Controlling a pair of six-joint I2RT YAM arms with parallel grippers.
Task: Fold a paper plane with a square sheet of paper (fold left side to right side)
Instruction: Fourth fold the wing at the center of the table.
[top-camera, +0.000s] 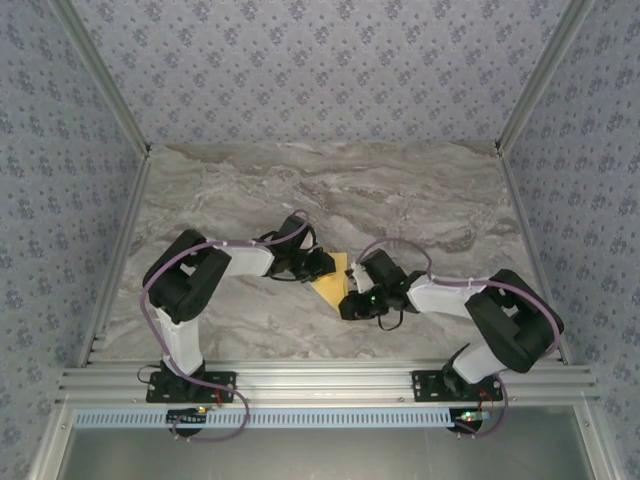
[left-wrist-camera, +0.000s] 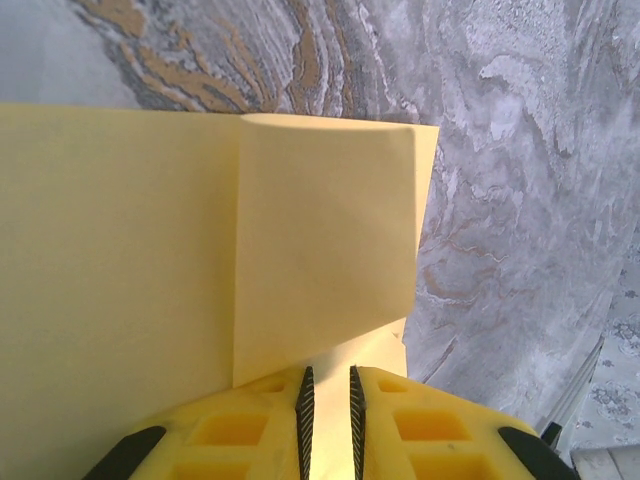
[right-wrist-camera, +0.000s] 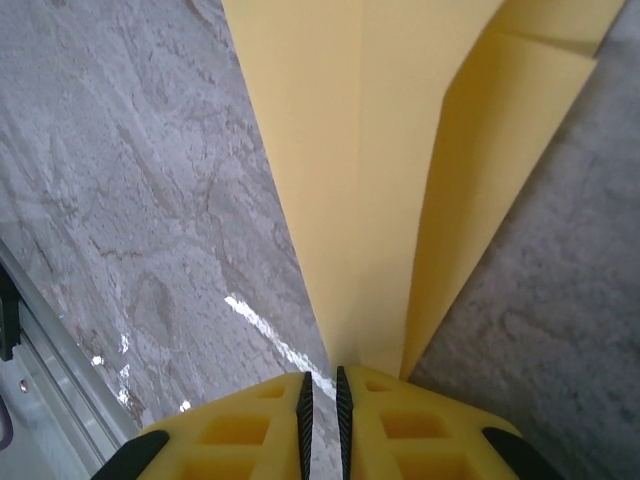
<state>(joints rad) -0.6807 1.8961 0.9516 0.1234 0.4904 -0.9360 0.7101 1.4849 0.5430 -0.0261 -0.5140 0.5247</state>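
your left gripper (left-wrist-camera: 328, 408) and right gripper (right-wrist-camera: 322, 408) are both at the yellow paper (top-camera: 331, 285), fingers almost together. the paper, partly folded with one flap turned over, is between them near the middle of the marble table (top-camera: 400, 200).

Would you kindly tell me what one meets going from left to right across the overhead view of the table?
left arm, left gripper, yellow sheet of paper, right gripper, right arm.
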